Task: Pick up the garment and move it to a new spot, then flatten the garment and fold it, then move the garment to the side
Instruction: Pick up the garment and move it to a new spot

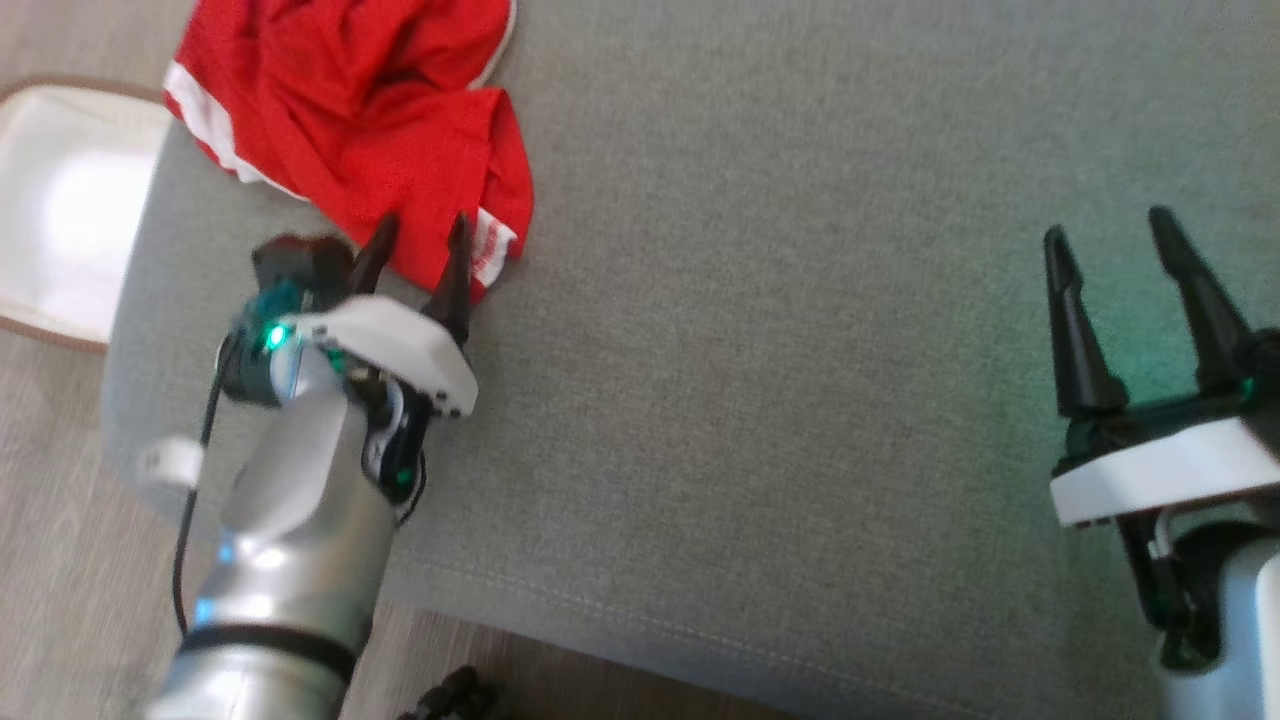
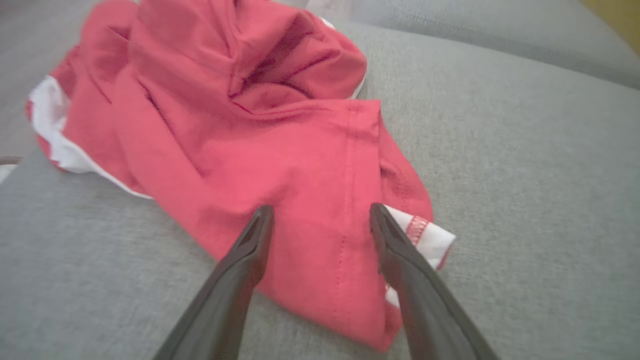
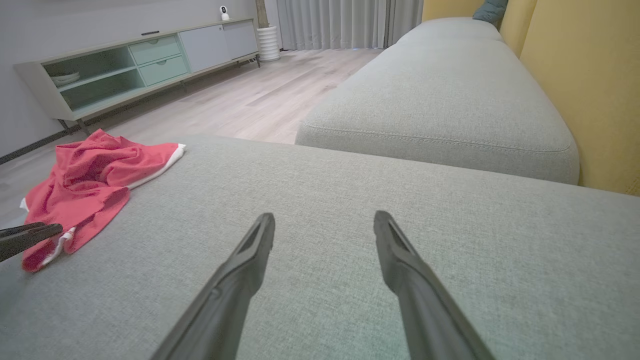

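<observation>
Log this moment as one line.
phase: pre-grasp | left gripper: open over garment edge | right gripper: open above sofa | garment: crumpled, ungrasped

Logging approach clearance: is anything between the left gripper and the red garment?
Nothing visible does. The left gripper, open, hangs right at the near edge of the red garment lying on the grey cushion.

We find no text we can read, no brand, no number, no sign, red marks on the white hem (image 1: 493, 248) of the red garment (image 1: 370, 100), too blurred for us to tell as letters
</observation>
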